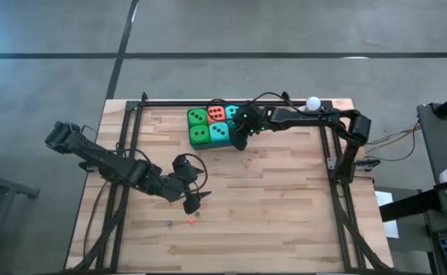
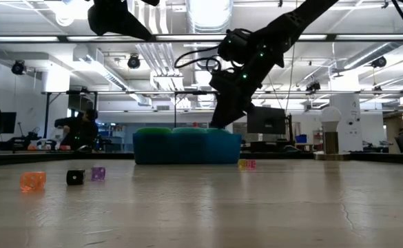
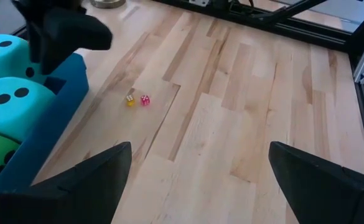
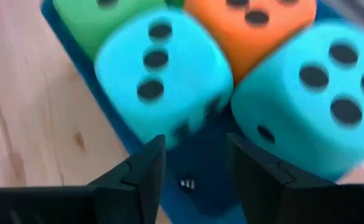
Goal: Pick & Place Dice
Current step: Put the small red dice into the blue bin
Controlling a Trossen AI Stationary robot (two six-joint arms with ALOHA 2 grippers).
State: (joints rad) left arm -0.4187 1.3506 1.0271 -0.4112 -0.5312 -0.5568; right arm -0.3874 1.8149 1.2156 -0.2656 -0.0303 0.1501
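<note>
Dice (image 1: 210, 124) sit packed in the blue tray (image 2: 187, 148) at the far edge of the wooden table (image 1: 284, 198): five matte, soft-looking cubes with rounded edges and dark pips.

They are probably light and squashy, not fragile, and best pinched across two opposite flat faces; packed this tightly, only the outer faces offer room. The right gripper (image 4: 191, 146) hangs over the tray's near corner by a teal cube (image 4: 160, 68), fingers parted and empty, above a tiny dark die (image 4: 188, 183) on the tray floor. The left gripper (image 3: 199, 146) waits wide open mid-table. Tiny hard-looking dice, yellow (image 3: 130, 101) and pink (image 3: 145, 99), lie on the wood.
</note>
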